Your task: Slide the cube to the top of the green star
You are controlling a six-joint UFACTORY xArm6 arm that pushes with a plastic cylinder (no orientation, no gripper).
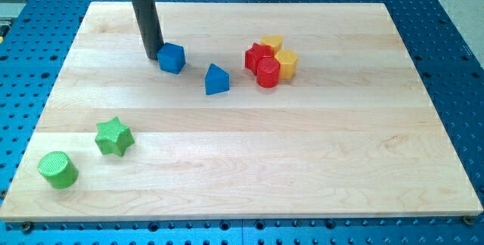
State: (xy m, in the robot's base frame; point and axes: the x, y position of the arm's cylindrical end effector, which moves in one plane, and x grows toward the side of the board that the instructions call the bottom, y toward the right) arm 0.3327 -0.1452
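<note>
A blue cube sits on the wooden board at the upper left. My tip is right beside the cube's left side, touching or nearly touching it. The green star lies at the lower left, well below the cube and a little to its left.
A green cylinder stands below-left of the star. A blue triangular block lies right of the cube. A cluster of red blocks and yellow blocks sits at the upper middle-right. Blue perforated table surrounds the board.
</note>
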